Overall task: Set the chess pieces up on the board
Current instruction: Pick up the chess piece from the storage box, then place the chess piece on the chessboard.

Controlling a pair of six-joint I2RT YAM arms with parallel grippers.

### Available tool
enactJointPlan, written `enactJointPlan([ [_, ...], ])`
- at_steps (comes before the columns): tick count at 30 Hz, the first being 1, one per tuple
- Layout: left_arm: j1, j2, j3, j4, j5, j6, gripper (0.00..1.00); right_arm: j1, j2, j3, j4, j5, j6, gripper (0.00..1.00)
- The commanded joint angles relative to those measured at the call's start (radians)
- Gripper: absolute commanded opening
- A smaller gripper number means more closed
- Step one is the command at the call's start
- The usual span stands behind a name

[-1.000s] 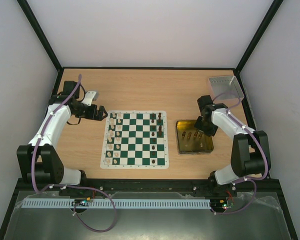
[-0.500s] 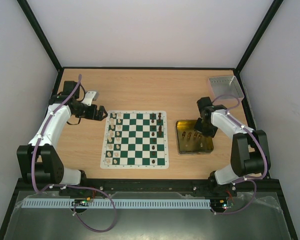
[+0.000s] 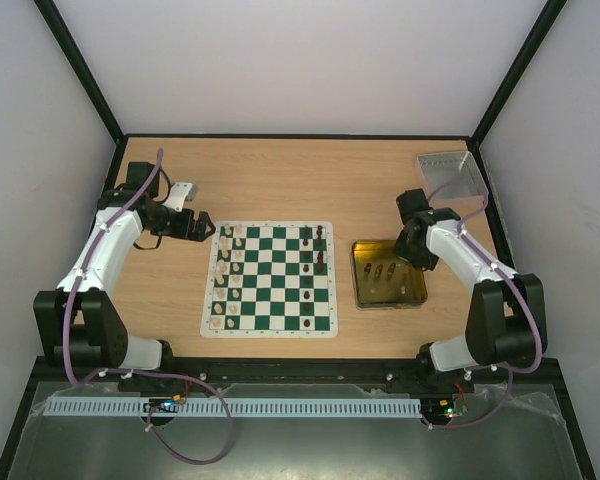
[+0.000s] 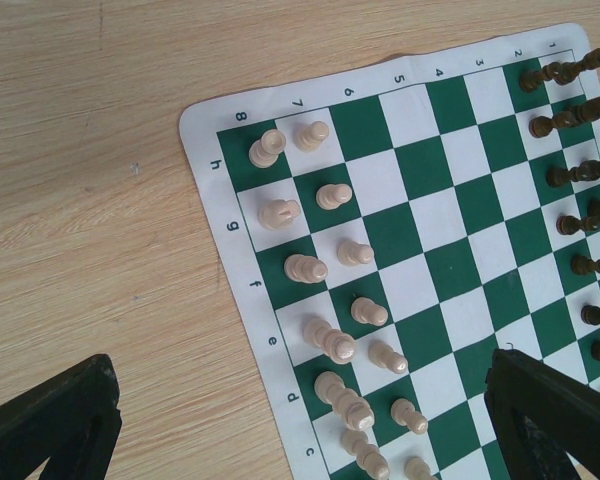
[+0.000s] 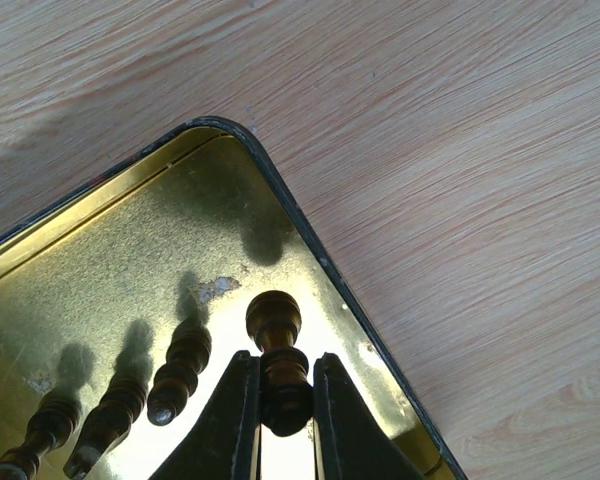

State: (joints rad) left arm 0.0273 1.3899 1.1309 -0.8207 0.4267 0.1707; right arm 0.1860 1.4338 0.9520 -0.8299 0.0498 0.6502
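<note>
The green and white board (image 3: 270, 280) lies mid-table, with cream pieces (image 3: 225, 272) along its left two columns and dark brown pieces (image 3: 316, 248) at its right side. In the left wrist view the cream pieces (image 4: 325, 340) stand on the board (image 4: 430, 215). My left gripper (image 3: 206, 228) hovers open and empty just left of the board's far corner. My right gripper (image 5: 280, 400) is shut on a dark brown piece (image 5: 277, 345) held above the gold tin (image 5: 110, 270), where three dark pieces (image 5: 175, 375) lie. The tin (image 3: 413, 298) sits right of the board.
A grey rectangular tray (image 3: 450, 175) lies at the far right corner of the wooden table. A small white block (image 3: 183, 190) sits near the left arm. Black frame posts and white walls enclose the table.
My right gripper has risen and shifted slightly back over the tin's far right corner with the piece in it. The left arm has not moved.
</note>
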Motion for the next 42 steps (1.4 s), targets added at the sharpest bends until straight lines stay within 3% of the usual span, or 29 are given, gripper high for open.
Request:
enactJointPlan([
  [1, 0.0, -0.002, -0.002, 0.002, 0.011, -0.006, 0.99, 0.064, -0.03, 0.039, -0.058, 0.088, -0.009, 0.03],
  [13, 0.0, 0.0, -0.003, 0.005, 0.001, -0.008, 0.99, 0.385, 0.037, 0.256, -0.179, 0.105, 0.006, 0.03],
  [21, 0.0, -0.001, -0.002, 0.005, -0.003, -0.009, 0.99, 0.551, 0.104, 0.29, -0.186, 0.041, 0.011, 0.03],
  [31, 0.0, -0.01, -0.006, 0.01, -0.013, -0.012, 0.99, 0.609, 0.158, 0.265, -0.167, -0.053, -0.004, 0.04],
  [42, 0.002, -0.04, -0.019, 0.013, -0.017, -0.014, 0.99, 0.61, 0.206, 0.258, -0.128, -0.055, -0.01, 0.08],
])
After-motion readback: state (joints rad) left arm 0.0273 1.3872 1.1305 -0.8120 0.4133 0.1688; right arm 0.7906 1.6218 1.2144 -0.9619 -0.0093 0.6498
